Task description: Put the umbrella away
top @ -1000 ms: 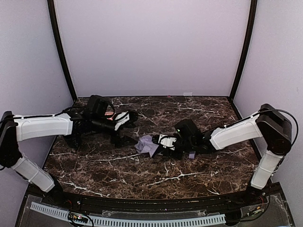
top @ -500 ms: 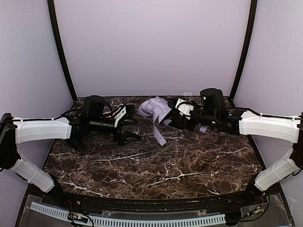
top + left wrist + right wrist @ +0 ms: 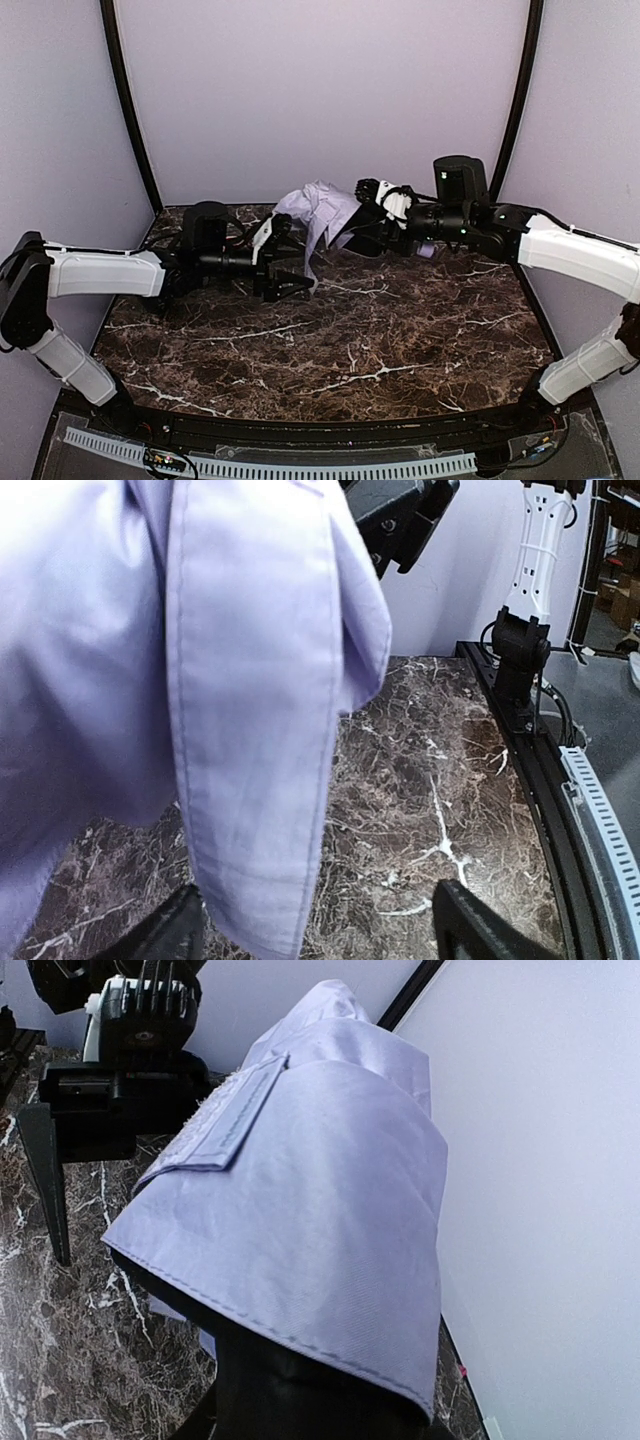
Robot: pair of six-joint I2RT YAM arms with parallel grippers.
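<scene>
Umbrella (image 3: 320, 210) was raised above the table (image 3: 400, 340), grasped by the right gripper (image 3: 375, 215). Left gripper (image 3: 292, 265) stood released, jaws spread wide, at the umbrella's hanging flap.

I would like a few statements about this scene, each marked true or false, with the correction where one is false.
1. The right jaws hold the umbrella raised above the table. True.
2. The left jaws are shut. False: they stand open.
3. The umbrella's fabric is red. False: it is pale lavender.
4. A fabric flap hangs down by the left jaws. True.
</scene>
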